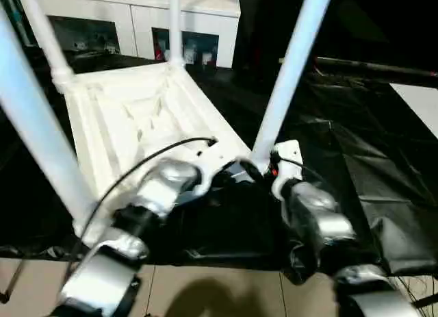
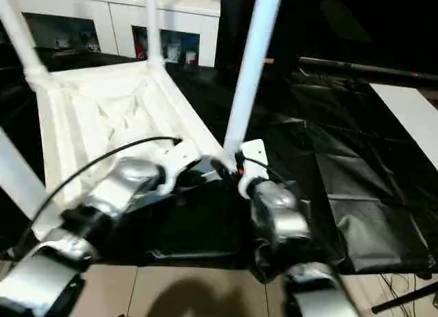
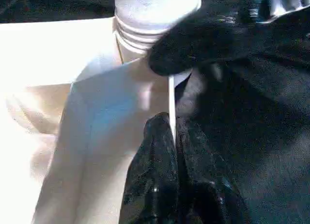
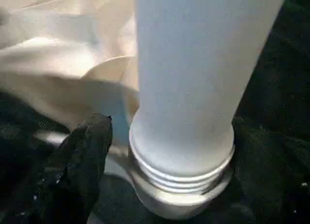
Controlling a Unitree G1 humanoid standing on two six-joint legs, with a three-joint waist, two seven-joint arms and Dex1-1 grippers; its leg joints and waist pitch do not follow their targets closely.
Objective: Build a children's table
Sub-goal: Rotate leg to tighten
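The children's table [image 1: 130, 118] was seen upside down on the black-draped bench [image 1: 369, 153], toward its near edge, legs pointing up. The left pincer [image 3: 173, 132] was clenched on a thin rim of the tabletop at its near corner. The right pincer [image 4: 160, 137] was spread around the base of the leg [image 4: 193, 79] at that corner.

Left pincer [image 3: 172, 137]: fingers pressed together, forearm angled inward.
Right pincer [image 1: 263, 168]: apparently spread, forearm angled inward.
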